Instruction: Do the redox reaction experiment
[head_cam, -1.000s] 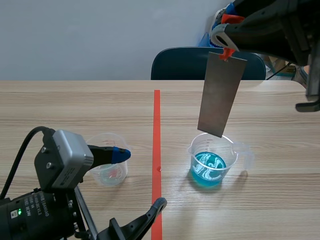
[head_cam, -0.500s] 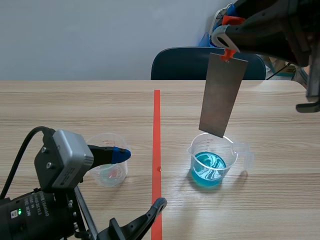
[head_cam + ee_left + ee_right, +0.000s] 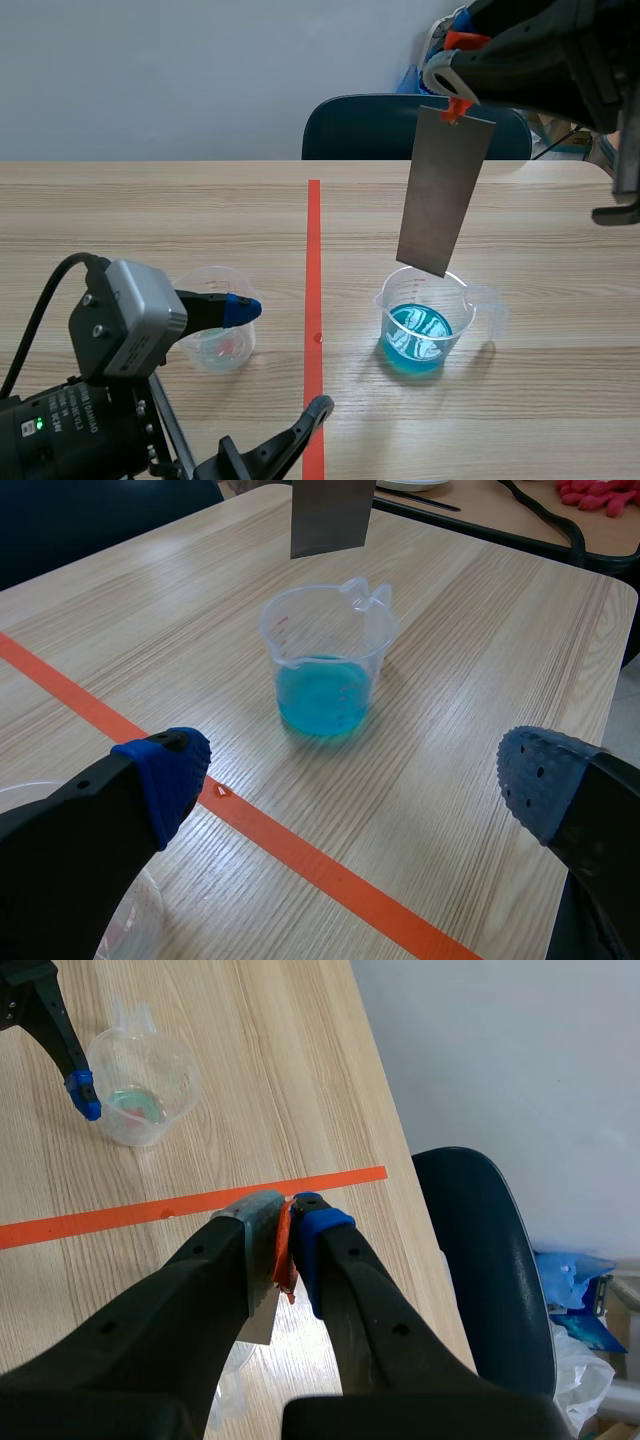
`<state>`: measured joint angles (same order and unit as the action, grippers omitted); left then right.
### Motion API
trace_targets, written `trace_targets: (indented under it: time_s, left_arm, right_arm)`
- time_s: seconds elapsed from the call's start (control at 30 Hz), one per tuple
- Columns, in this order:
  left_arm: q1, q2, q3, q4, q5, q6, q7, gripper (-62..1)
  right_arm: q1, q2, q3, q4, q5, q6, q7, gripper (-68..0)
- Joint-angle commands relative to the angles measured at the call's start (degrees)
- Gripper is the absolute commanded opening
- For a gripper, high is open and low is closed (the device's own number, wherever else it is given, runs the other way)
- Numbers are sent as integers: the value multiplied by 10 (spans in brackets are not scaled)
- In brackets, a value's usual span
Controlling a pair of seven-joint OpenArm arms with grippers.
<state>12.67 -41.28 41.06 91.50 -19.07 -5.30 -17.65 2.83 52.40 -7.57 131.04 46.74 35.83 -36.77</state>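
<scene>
A grey metal plate (image 3: 443,190) hangs upright from my right gripper (image 3: 455,95), which is shut on the orange-red tab at its top edge. The plate's lower edge sits just above a clear beaker of blue liquid (image 3: 425,322) right of the tape line. From the right wrist, the fingers press the tab (image 3: 284,1252) with the plate (image 3: 258,1290) beneath. My left gripper (image 3: 280,360) stands open, low at the near left, next to a small clear beaker (image 3: 215,335) with a little liquid. Ahead of the left gripper (image 3: 355,780) stand the blue beaker (image 3: 325,665) and the plate's end (image 3: 330,515).
An orange-red tape line (image 3: 314,300) runs down the wooden table (image 3: 150,220). A dark blue chair (image 3: 400,125) stands behind the far edge. From the right wrist, the small clear beaker (image 3: 140,1085) lies beyond the tape, with the left arm's blue fingertip (image 3: 82,1095) beside it.
The hanging plate has swayed very slightly and the ripples on the blue liquid have changed. Both arms keep their places.
</scene>
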Motion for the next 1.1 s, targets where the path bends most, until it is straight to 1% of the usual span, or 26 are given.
trace_targets:
  time_s: [0.0, 0.13, 0.2, 0.3, 0.47, 0.5, 0.53, 0.6, 0.7, 0.8, 0.9, 0.93, 1.07]
  left_arm:
    - [-2, 5, -4, 8, 0, 1, -10, 8]
    - [-2, 5, -4, 8, -1, 1, -10, 8]
    - [-2, 5, -4, 8, -9, 0, -10, 8]
    - [-2, 5, -4, 8, -13, 0, -9, 8]
    - [-2, 10, -4, 8, -13, 0, -10, 8]
    - [-3, 14, -4, 8, -13, 0, -10, 5]
    - [-3, 17, -4, 8, -13, 0, -10, -12]
    - [-5, 23, -4, 8, -12, 1, -9, -96]
    - [-5, 26, -4, 8, -13, 1, -10, -264]
    - [-5, 35, -4, 8, -13, 1, -9, -378]
    - [-7, 50, -3, 8, -4, 6, -8, -541]
    - [-10, 55, -3, 7, 4, 9, -5, -572]
    - [-36, 77, 3, -3, 7, 11, 15, -574]
  right_arm:
    - [7, 4, 6, 4, 0, -2, 5, -669]
    - [7, 4, 6, 4, 0, -2, 5, -669]
    - [7, 4, 6, 4, 0, -2, 5, -669]
    - [7, 4, 6, 4, 0, -2, 5, -669]
    - [7, 4, 6, 4, 0, -2, 5, -669]
    - [7, 4, 6, 4, 0, -2, 5, -669]
    - [7, 4, 6, 4, 0, -2, 5, -669]
    - [7, 4, 6, 4, 0, -2, 5, -669]
    - [7, 4, 6, 4, 0, -2, 5, -669]
    - [7, 4, 6, 4, 0, -2, 4, -669]
    - [7, 4, 6, 4, 0, -2, 5, -669]
    - [7, 4, 6, 4, 0, -2, 5, -669]
    - [7, 4, 6, 4, 0, -2, 5, -669]
